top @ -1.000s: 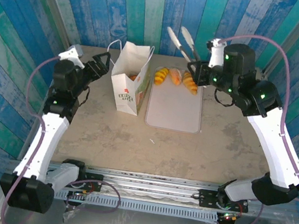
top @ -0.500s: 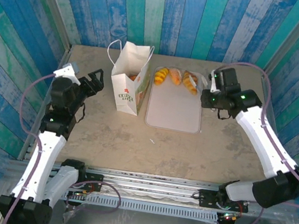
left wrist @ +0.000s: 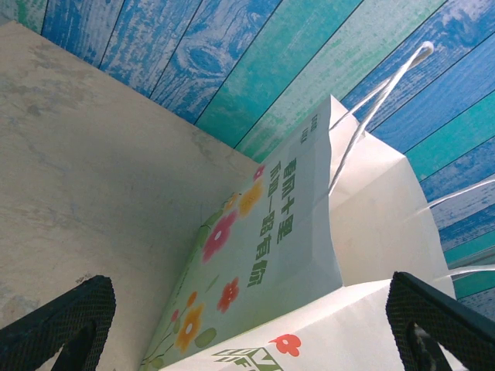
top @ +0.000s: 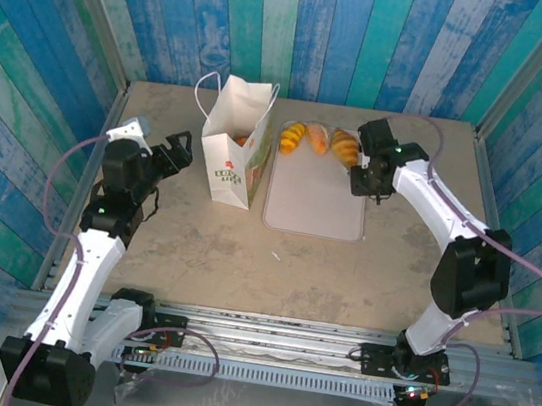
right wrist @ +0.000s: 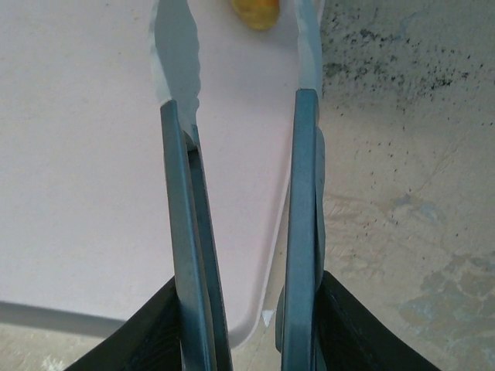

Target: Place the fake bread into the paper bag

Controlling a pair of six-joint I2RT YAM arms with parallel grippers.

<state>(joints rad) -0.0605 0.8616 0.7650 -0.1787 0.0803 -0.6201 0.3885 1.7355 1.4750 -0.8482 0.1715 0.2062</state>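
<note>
The tall white paper bag [top: 233, 147], with cord handles, a red logo and green lettering, stands upright on the beige table [top: 205, 244]. Its mouth opens upward so pastries can be dropped in from above. Something orange shows inside the mouth, but I cannot tell whether it is bread or print. Just beside the bag on the right lies the pale flat rectangular tray [top: 316, 204], where three glossy golden-orange toy croissants [top: 317, 140] sit in a row along the far edge, not yet bagged. The right gripper [top: 359, 173] is clamped narrowly on the thin metal tongs [right wrist: 179, 193]. Its black fingers [right wrist: 151, 332] pinch both handles, so the serrated tips stand a little apart and point along the tray's right edge toward a croissant, which looks like the set-up for a pick. That arm reaches in from the right, elbow raised and wrist bent down near the tray's far right corner. The left gripper [top: 173, 149] hangs just left of the bag with jaws spread wide and nothing between them, aimed at its flowered side, probably to steady it.
</note>
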